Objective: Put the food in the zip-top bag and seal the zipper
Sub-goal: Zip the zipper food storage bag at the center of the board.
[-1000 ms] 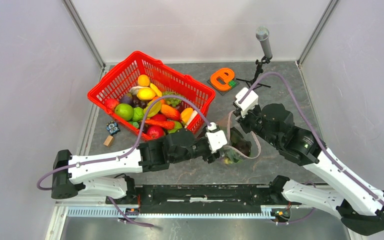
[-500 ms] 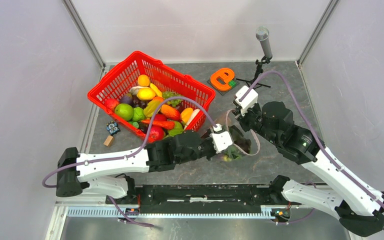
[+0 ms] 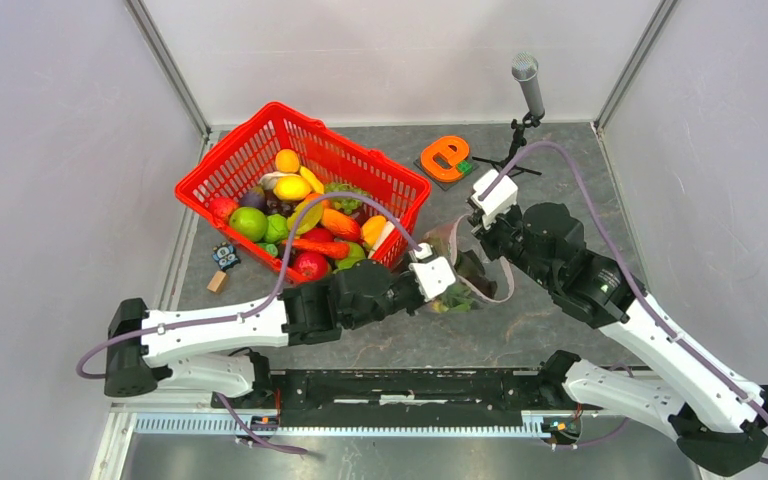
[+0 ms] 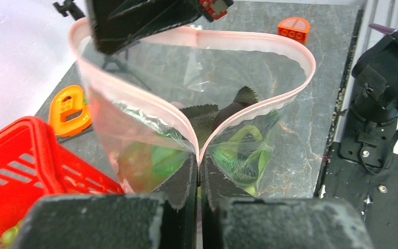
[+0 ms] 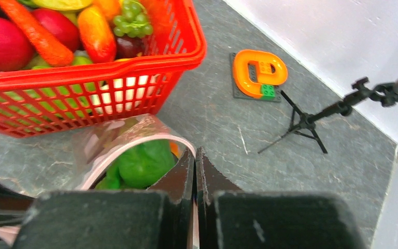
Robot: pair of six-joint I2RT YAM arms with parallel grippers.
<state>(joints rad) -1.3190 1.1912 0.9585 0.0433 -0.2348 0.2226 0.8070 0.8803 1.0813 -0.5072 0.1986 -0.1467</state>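
Note:
The zip-top bag (image 4: pixel 134 124) hangs between both grippers, just right of the basket (image 3: pixel 463 283). Its zipper (image 4: pixel 249 37), a pale pink strip, gapes in a wide loop. My left gripper (image 4: pixel 199 163) is shut on the near end of the strip, where the two sides meet (image 3: pixel 447 285). The far end is pinched in my right gripper (image 5: pixel 194 153), also shut (image 3: pixel 475 240). Food lies inside the bag: a green leafy vegetable (image 4: pixel 238 153), a smooth green piece (image 5: pixel 142 163) and a bit of orange (image 5: pixel 173 149).
A red mesh basket (image 3: pixel 260 150) full of toy fruit and vegetables stands at the back left, close to the bag. An orange letter block (image 3: pixel 447 157) and a microphone on a small tripod (image 3: pixel 528 85) stand behind. Small blocks (image 3: pixel 223 257) lie left of the basket.
My left gripper has closed on the near end of the zipper. It has moved slightly back, and the bag's mouth now stretches between the two grippers.

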